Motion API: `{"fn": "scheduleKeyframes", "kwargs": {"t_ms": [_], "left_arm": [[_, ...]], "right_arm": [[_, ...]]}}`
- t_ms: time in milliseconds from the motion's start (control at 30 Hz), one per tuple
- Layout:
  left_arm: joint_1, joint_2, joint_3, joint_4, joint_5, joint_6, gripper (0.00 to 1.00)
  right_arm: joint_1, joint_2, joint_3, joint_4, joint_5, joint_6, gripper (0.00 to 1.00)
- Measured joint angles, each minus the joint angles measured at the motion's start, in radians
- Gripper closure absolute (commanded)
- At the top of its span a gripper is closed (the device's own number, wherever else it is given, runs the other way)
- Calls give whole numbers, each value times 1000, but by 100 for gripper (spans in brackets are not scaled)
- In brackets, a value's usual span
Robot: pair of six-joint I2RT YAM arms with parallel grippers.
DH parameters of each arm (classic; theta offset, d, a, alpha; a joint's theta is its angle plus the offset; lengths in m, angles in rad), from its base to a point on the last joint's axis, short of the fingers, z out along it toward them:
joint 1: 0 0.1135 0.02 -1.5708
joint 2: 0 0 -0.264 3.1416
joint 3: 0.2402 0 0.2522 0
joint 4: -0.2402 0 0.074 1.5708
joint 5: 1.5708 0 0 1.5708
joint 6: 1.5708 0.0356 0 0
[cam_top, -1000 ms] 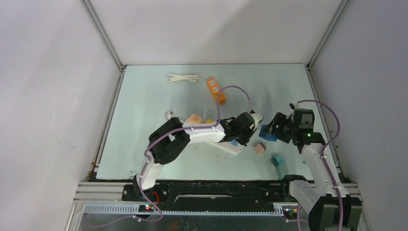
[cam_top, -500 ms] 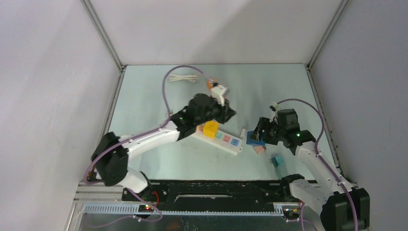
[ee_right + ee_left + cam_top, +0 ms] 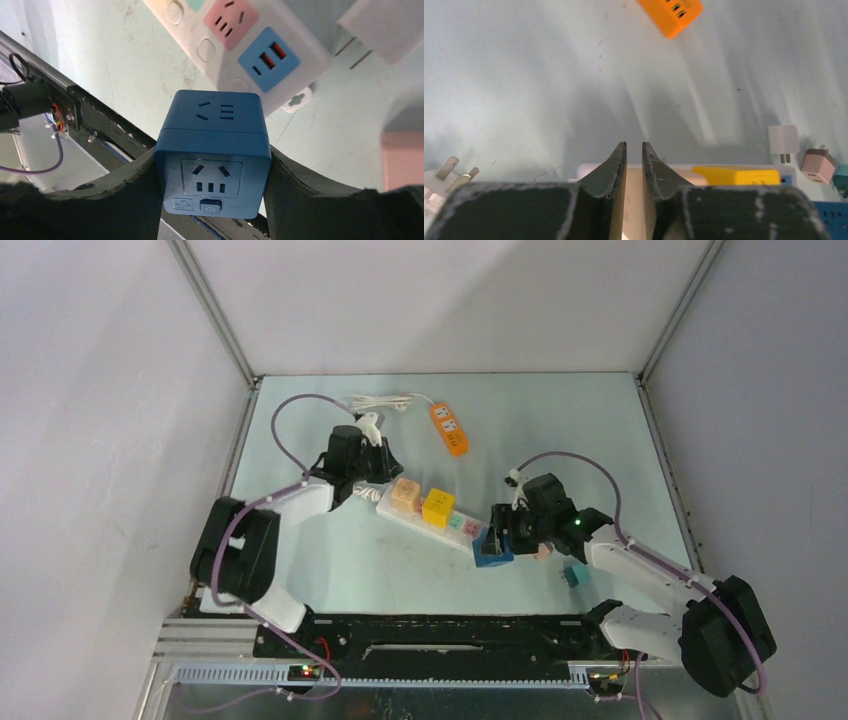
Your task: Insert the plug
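Note:
My right gripper is shut on a blue cube plug, one finger on each side. It holds the cube just off the near right end of the white power strip, beside the strip's blue USB panel. A peach cube and a yellow cube sit on the strip. My left gripper is at the strip's left end. Its jaws are nearly together with nothing between them.
An orange power strip and its coiled white cable lie at the back. A pink adapter, a teal adapter and a white adapter lie right of the strip. A loose white plug lies left.
My left arm has swung from the strip's right end round the back to its left end. My right gripper has carried the blue cube left to the strip's right end.

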Motion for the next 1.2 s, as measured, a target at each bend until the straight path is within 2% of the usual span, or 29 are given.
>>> {"fn": "scheduleKeyframes", "kwargs": {"t_ms": [133,267,400,533,700,900,1033,1200], "left_arm": [[65,152,61,-12,94,-19,87],[76,282,157,-30,141,-18,92],[76,333,178,-39,161,-16,97],[76,338,169,-51,153,-16,100],[89,297,58,37,152,-55,100],[86,163,-227,261,126,-168,100],[60,77,-358,343,90,-217,95],[13,-8,-372,269,-31,-199,74]], "right_arm": [[72,37,0,16,14,13,100],[121,84,3,43,18,29,100],[133,121,15,80,10,34,100],[95,144,28,106,2,28,100],[31,194,76,102,10,-10,100],[-15,261,150,60,77,-89,100],[-41,266,169,14,111,-125,100],[-51,243,189,-41,153,-152,100]]}}
